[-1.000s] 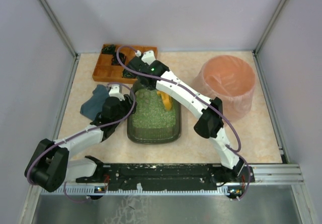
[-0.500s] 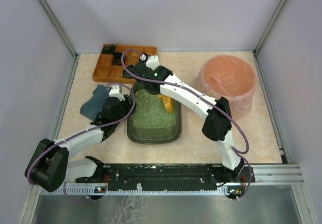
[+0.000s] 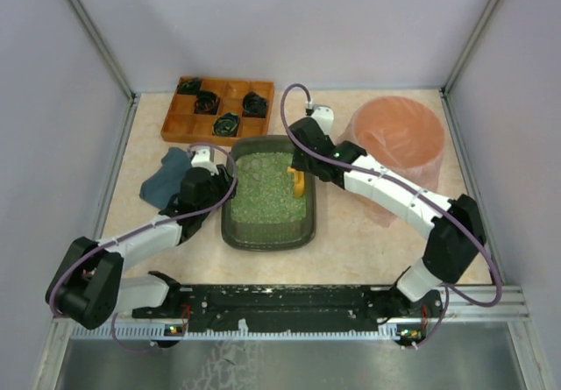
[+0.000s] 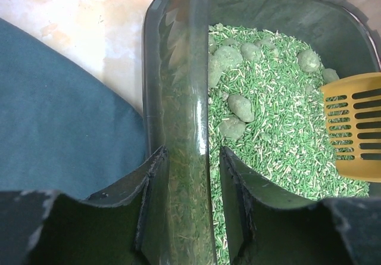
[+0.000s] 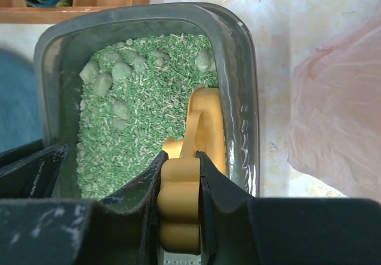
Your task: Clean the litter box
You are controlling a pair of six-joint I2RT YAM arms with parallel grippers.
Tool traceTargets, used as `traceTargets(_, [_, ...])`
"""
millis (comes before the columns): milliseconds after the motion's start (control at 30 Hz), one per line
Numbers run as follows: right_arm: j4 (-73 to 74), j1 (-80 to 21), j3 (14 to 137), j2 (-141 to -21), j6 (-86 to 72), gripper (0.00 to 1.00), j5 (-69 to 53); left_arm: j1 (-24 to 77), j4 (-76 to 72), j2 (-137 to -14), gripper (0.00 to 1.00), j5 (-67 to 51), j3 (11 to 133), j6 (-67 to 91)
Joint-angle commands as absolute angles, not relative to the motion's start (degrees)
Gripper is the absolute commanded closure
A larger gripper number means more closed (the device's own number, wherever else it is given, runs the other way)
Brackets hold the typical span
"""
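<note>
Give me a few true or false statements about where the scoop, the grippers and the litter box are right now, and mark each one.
1. The right gripper is shut on the handle of a yellow scoop. True.
2. The scoop's head hangs over the pink bin. False: it is inside the litter box, near its right wall.
3. The left gripper straddles the litter box's left rim. True.
4. The litter holds no clumps. False: several clumps lie towards the far end.
5. A blue cloth lies to the right of the litter box. False: the blue cloth lies on its left.
</note>
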State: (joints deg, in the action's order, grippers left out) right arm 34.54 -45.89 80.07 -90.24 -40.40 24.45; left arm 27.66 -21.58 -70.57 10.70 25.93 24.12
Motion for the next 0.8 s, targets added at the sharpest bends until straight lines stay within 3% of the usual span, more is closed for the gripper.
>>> traceTargets(0, [27.04, -45.43, 73.49, -86.51, -46.38, 1.0, 15.76, 28.04, -20.95, -71.68, 0.56, 10.37, 28.6, 24.44])
traceTargets(767, [16.14, -40.52, 62.71, -83.17, -54.13, 1.0, 3.71, 28.06, -17.18, -76.67, 0.59, 12.05, 31.82, 25.39])
